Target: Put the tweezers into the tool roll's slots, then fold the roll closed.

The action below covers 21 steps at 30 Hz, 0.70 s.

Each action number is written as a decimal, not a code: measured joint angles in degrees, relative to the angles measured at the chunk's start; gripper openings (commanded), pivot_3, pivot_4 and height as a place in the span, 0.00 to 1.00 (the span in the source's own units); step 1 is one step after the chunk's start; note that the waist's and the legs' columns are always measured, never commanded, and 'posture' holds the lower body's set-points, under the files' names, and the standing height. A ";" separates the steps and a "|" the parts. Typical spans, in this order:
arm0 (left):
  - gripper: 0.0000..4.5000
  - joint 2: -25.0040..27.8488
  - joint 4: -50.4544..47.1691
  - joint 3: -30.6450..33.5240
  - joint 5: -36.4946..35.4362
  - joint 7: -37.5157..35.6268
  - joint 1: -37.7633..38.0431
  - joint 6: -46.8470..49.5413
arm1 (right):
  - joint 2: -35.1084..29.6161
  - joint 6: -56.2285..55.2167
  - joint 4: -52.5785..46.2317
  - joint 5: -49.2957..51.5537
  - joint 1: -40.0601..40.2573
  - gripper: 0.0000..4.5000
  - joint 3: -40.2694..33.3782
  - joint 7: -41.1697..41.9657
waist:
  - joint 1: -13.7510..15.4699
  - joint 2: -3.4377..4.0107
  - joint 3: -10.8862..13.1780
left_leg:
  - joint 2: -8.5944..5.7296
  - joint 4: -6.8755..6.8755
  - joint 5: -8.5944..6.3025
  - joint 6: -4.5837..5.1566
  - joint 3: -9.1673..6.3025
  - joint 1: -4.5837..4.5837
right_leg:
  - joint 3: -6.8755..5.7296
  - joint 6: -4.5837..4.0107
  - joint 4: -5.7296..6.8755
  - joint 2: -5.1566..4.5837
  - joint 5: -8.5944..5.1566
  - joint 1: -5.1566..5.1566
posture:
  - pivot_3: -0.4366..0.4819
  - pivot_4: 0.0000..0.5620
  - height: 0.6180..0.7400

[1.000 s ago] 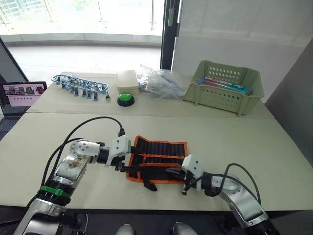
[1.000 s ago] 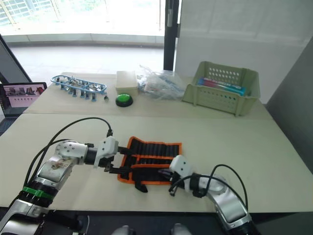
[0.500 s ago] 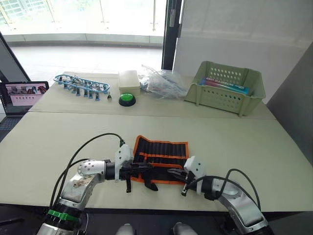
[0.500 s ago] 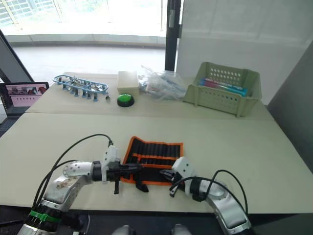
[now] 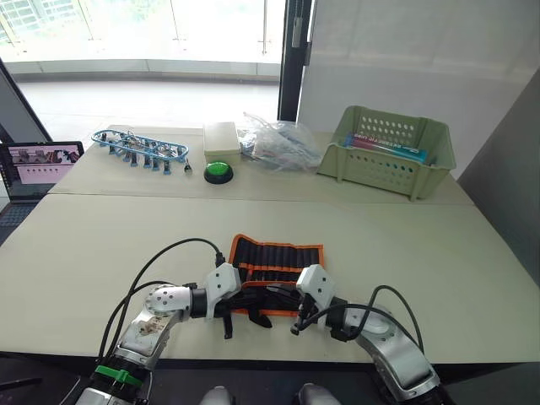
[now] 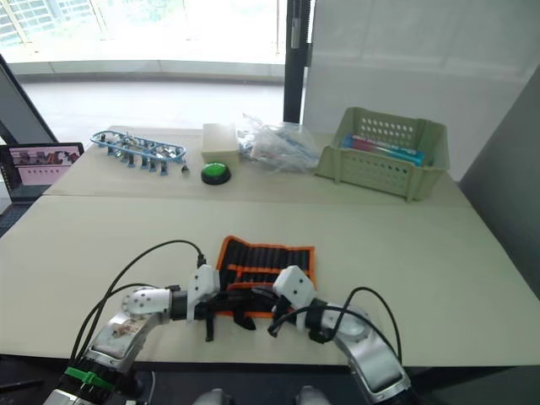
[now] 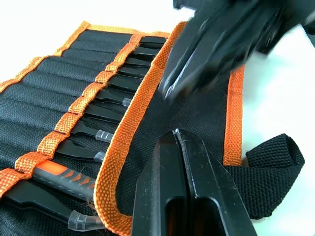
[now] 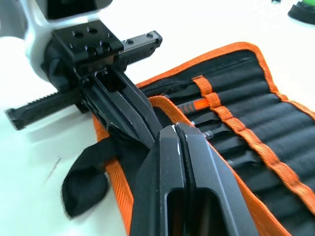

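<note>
Orange-edged tool roll [image 7: 147, 93] flap under both closed jaws; wrist view shows slotted tweezers [image 7: 106, 114].

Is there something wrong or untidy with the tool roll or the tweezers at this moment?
Nothing looks damaged or spilled. The tweezers lie in a row under the orange slot strip of the tool roll, tips toward the near flap. That flap is partly folded, and the strap loop lies loose on the table.

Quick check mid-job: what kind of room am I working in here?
Probably an office or lab test area: two pale tables pushed together by big floor-level windows, a laptop at the side and a green push button on the far table.
</note>
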 measured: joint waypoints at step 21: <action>0.00 1.21 1.14 0.81 -0.76 -0.11 0.01 -0.83 | -8.91 -3.44 -2.47 0.63 6.85 0.00 -9.45 -1.27 | -0.14 -0.01 -0.01 | -0.09 -0.02 0.00 0.00 0.16 0.24 | 0.50 0.06 -0.02 0.05 0.02 0.09 | 0.48 0.27 0.98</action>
